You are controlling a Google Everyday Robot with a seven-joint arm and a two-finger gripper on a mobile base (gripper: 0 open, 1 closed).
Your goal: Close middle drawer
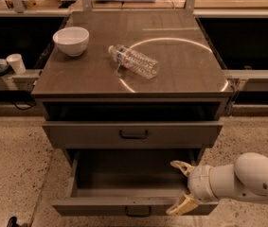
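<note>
The grey-brown cabinet [133,82] has its middle drawer [124,205] pulled far out, showing a deep empty box and a low front with a small dark handle [138,213]. My gripper [181,186] is at the right end of that drawer front, with the white arm reaching in from the right. It is open and empty. One fingertip [178,165] is over the drawer's inside and the other [180,206] is in front of the front panel. The top drawer [133,134] above stands slightly out. The third drawer is hidden.
A white bowl [71,40] and a plastic water bottle [133,61] lying on its side rest on the cabinet top. A small white cup [16,63] stands on a ledge at the left. Speckled floor lies on both sides of the cabinet.
</note>
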